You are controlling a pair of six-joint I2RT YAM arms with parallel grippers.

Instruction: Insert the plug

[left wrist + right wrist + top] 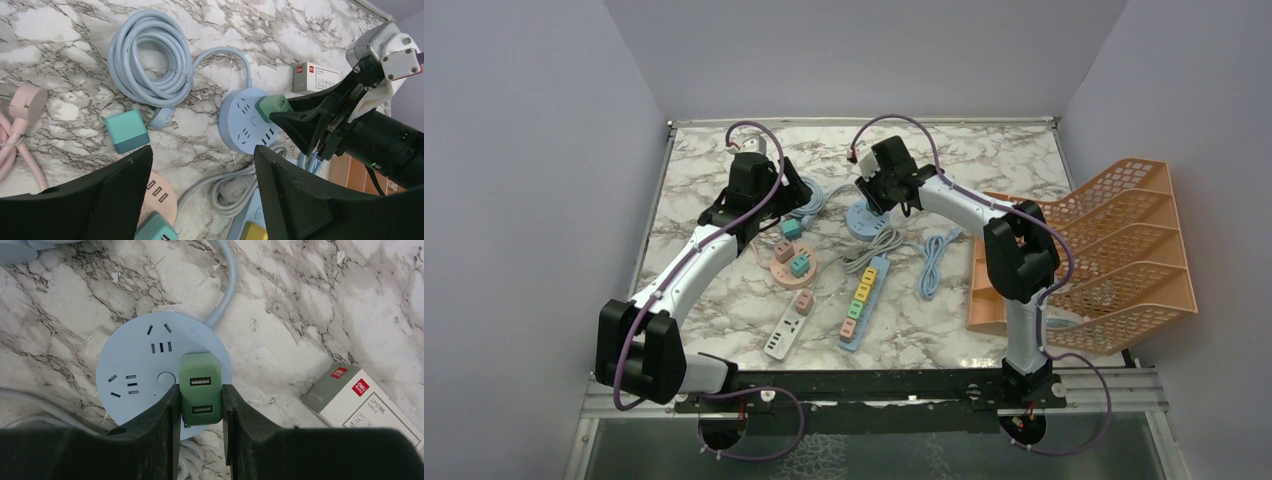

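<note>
Right wrist view: right gripper [201, 392] clamped on green plug [200, 371], pads on its two long sides, USB face toward the lens. Plug sits directly over the right part of the round blue socket hub [135, 365], long axis in line with the fingers. Prongs hidden, so seated or not, cannot tell. Likely move: press straight down. Left gripper [202, 150] spread wide, empty, hovering near the hub; the right arm is nearer.

Top looks down; wrists close, share socket [135, 365].

Robot lab (walled-in marble table [929, 335])
</note>
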